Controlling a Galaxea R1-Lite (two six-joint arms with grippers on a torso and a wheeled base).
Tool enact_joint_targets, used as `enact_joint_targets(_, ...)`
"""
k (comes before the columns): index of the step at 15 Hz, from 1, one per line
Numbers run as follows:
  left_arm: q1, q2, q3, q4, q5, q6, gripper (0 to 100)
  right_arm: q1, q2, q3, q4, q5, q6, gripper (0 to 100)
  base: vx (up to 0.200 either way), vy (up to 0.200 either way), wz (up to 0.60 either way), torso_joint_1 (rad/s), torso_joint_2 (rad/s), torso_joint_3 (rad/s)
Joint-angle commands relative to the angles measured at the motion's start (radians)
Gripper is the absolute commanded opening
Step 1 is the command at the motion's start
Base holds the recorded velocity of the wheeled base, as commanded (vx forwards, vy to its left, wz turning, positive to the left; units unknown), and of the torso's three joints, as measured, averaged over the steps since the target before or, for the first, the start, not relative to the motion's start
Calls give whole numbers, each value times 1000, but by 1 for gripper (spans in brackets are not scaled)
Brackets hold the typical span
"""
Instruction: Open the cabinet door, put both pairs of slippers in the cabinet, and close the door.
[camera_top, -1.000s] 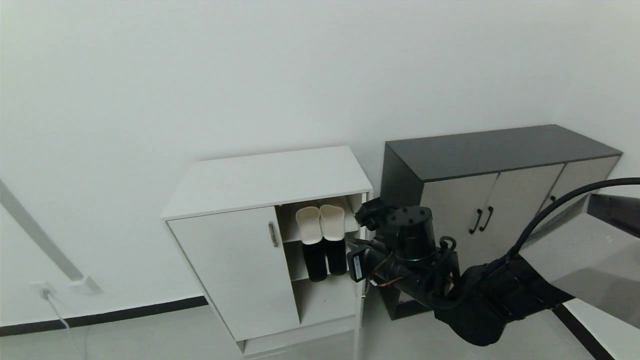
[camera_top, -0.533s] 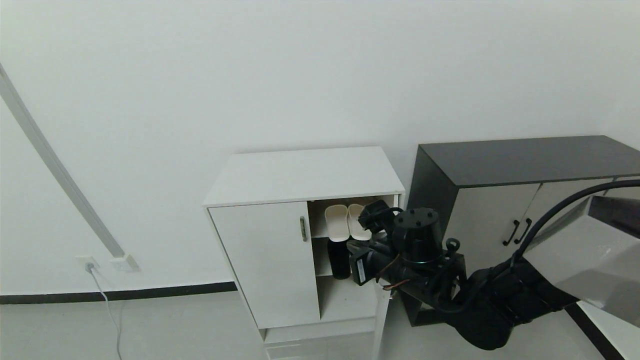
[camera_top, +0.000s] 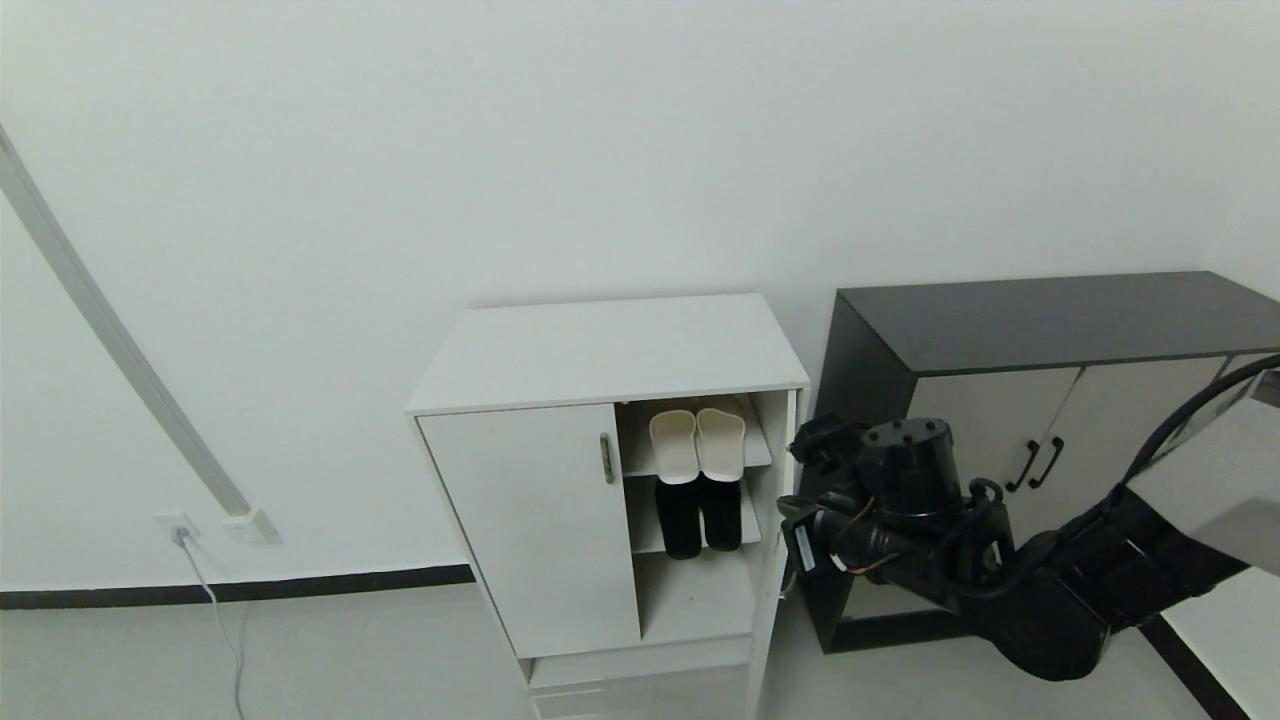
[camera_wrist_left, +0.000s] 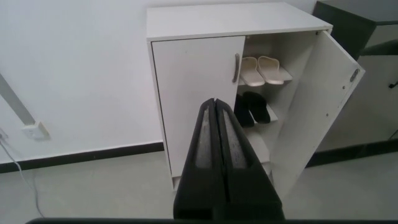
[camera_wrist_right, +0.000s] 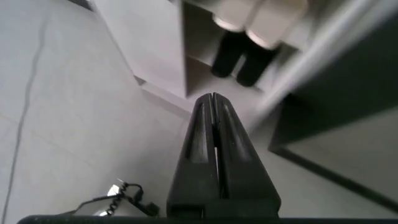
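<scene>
The left gripper (camera_wrist_left: 214, 104) hangs in front of the cabinet (camera_wrist_left: 205, 68), well apart from it. Its jaws are pressed flat together with nothing between them. The right gripper (camera_wrist_right: 214, 99) points down at the floor (camera_wrist_right: 81, 118) near the cabinet's foot, its jaws likewise closed tight and holding nothing. In the head view the right arm (camera_top: 905, 480) sits just right of the open door (camera_top: 772, 590), close to its edge; whether it touches the door cannot be told.

The cabinet (camera_top: 600, 350) is white and stands on the floor against the wall. Its left door (camera_top: 530, 520) is closed and carries a small handle (camera_top: 606, 458) at its inner edge. The right door (camera_wrist_left: 323, 106) is swung wide open.

Both pairs of slippers are inside, behind the open door. The white slippers (camera_top: 697, 445) lie side by side on the top shelf, ends toward the front. The black slippers (camera_top: 700, 515) lie side by side on the shelf below, directly under the white pair. From the right wrist the black slippers (camera_wrist_right: 239, 59) show under the white slippers (camera_wrist_right: 261, 12).

Just right of the cabinet stands a dark cabinet (camera_top: 1050, 320) with grey doors. On the wall to the left, low down, are a socket (camera_top: 175, 525) with a cable and a slanting strip (camera_top: 100, 320).
</scene>
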Motion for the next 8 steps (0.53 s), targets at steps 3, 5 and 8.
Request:
enact_joint_targets(3,1,2,0,0,-1,0,0,-60,36,25,-5,0,-2,0,0,0,0,0,0,0)
enact_joint_targets(5,1,0,0,0,1,0,0,-74,78,18,-10,1,-2,0,0,0,0,0,0,0)
enact_joint_targets(8,1,2,0,0,-1,0,0,-75,142,-18,-16,3,-2,0,0,0,0,0,0,0)
